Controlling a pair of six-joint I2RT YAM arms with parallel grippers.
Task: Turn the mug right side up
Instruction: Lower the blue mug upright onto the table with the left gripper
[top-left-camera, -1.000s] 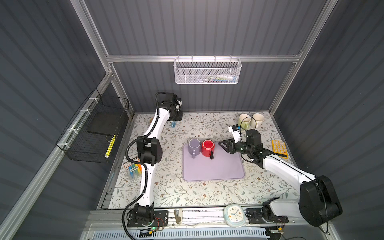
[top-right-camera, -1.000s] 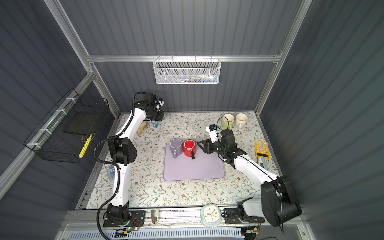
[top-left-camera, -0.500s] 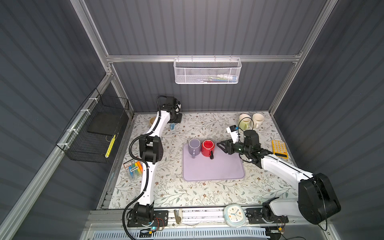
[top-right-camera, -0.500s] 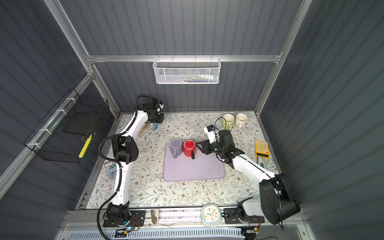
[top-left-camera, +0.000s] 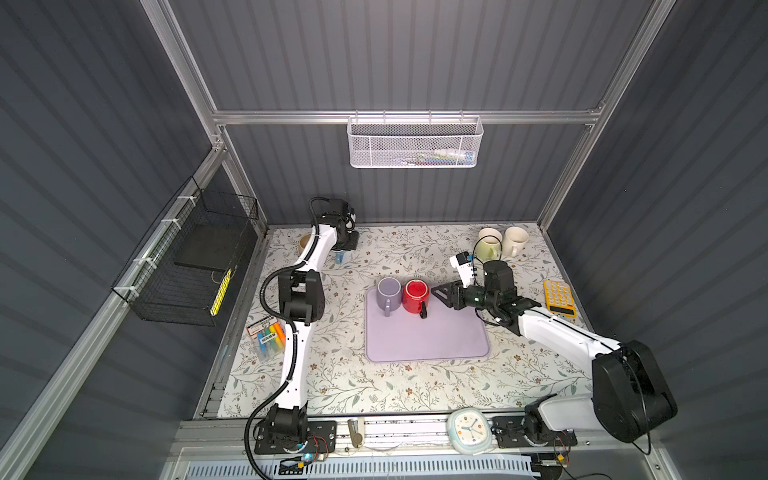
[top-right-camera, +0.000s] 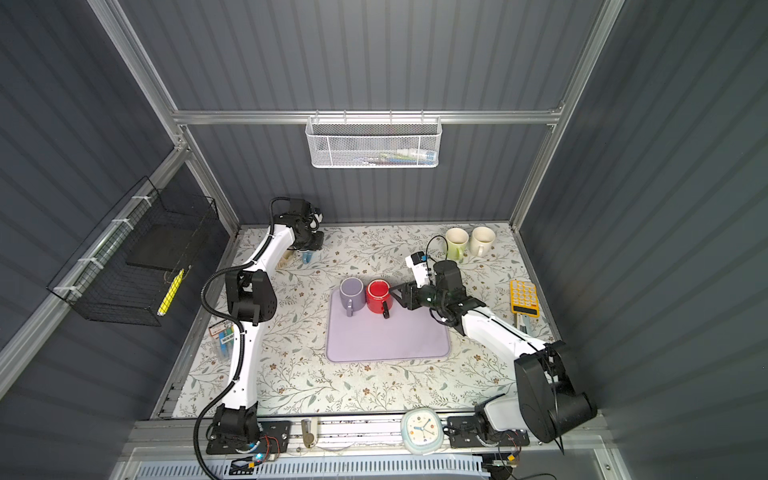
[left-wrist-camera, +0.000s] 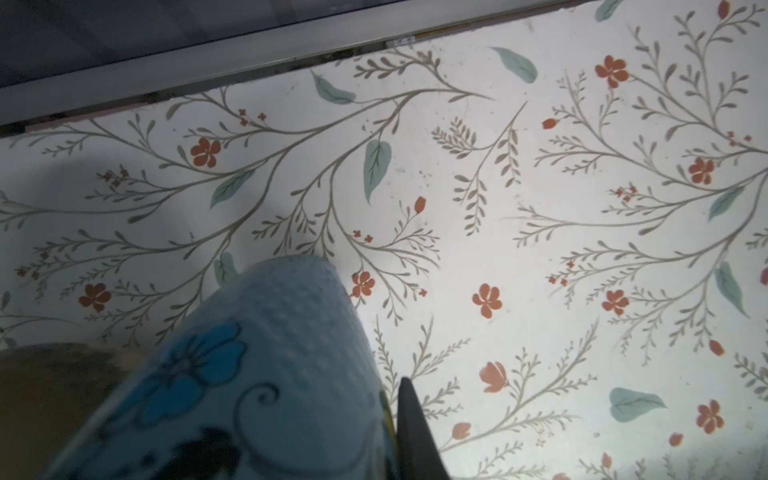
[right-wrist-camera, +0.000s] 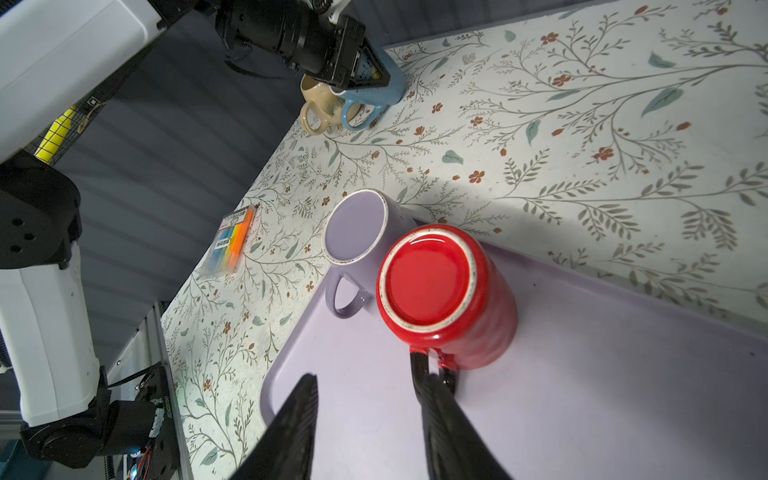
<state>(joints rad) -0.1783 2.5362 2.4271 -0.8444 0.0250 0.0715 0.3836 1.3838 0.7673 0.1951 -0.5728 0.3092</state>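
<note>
A red mug (top-left-camera: 415, 295) stands upside down, base up, on the lavender mat (top-left-camera: 428, 340); its black handle (right-wrist-camera: 432, 365) points toward the front. My right gripper (right-wrist-camera: 370, 378) is open just right of it in both top views (top-right-camera: 401, 293), and one fingertip (right-wrist-camera: 436, 399) is at the handle. A lavender mug (right-wrist-camera: 357, 232) stands against the red one. At the back left my left gripper (top-left-camera: 347, 245) is shut on a blue patterned mug (left-wrist-camera: 270, 374), low over the table beside a beige mug (right-wrist-camera: 318, 97). One finger (left-wrist-camera: 415, 432) shows outside its wall.
A green mug (top-left-camera: 487, 249) and a cream mug (top-left-camera: 515, 240) stand at the back right, a yellow calculator (top-left-camera: 559, 297) at the right edge. A marker pack (top-left-camera: 268, 336) lies left, a clock (top-left-camera: 469, 430) on the front rail. Wire baskets hang on the back wall (top-left-camera: 413, 143) and left wall (top-left-camera: 195, 257).
The left arm has come down a little at the back left with the blue mug, and the beige mug now shows. The right gripper has edged left toward the red mug.
</note>
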